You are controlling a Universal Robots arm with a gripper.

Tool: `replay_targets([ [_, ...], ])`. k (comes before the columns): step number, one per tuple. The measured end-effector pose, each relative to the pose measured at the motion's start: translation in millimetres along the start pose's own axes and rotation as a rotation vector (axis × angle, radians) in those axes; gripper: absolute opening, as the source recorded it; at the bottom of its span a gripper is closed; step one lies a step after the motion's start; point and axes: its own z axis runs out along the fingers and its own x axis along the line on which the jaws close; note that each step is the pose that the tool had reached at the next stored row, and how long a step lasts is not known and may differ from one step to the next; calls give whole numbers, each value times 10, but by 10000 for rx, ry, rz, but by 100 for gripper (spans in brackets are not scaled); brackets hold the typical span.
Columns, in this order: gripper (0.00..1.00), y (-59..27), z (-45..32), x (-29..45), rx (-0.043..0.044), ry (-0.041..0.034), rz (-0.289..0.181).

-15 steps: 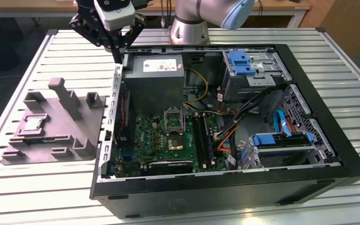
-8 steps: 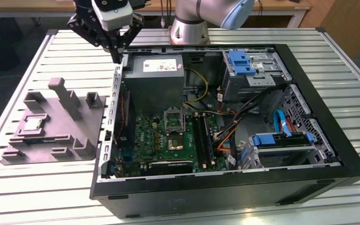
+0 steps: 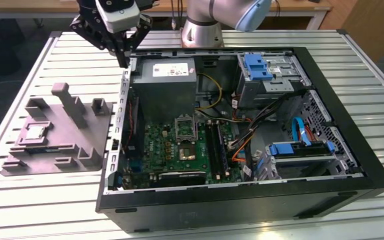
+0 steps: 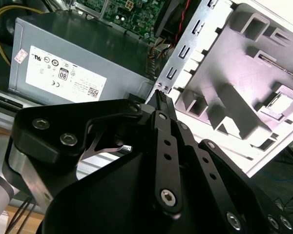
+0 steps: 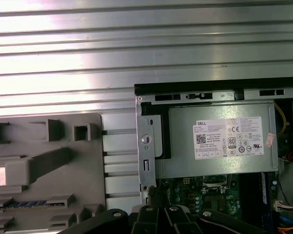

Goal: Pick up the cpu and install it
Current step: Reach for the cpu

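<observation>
A: Nearest, at the bottom of the exterior view?

B: Slatted aluminium table (image 3: 18, 210), pale and ribbed, reaching from edge to edge. On it, across the centre and right, an open black computer case (image 3: 245, 200). Inside, a green motherboard (image 3: 172, 150) lying flat, with a grey power supply (image 3: 168, 82) further back.

A: And the cpu (image 3: 35, 132)?

B: Left of centre, outside the case. Sits flat in a recess of the grey plastic fixture (image 3: 78, 135), silver top up. Seen in that same recess in both wrist views.

A: Gripper (image 3: 122, 62)?

B: Farther back, upper left of the frame, by the case's far corner, well apart from the cpu. Clenched, fingertip against fingertip, grasping nothing.

A: Beyond that?

B: Silver arm base (image 3: 202, 32) at the table's far edge. Behind, dark floor (image 3: 5, 50) at upper left and wooden furniture (image 3: 372, 25) at upper right.
</observation>
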Motion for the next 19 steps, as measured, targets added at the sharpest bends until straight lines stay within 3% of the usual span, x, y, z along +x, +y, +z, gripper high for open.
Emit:
replay_targets([
  [17,11,-4,0,58,-1,-1,2],
  [19,11,-9,3,123,-1,0,1],
])
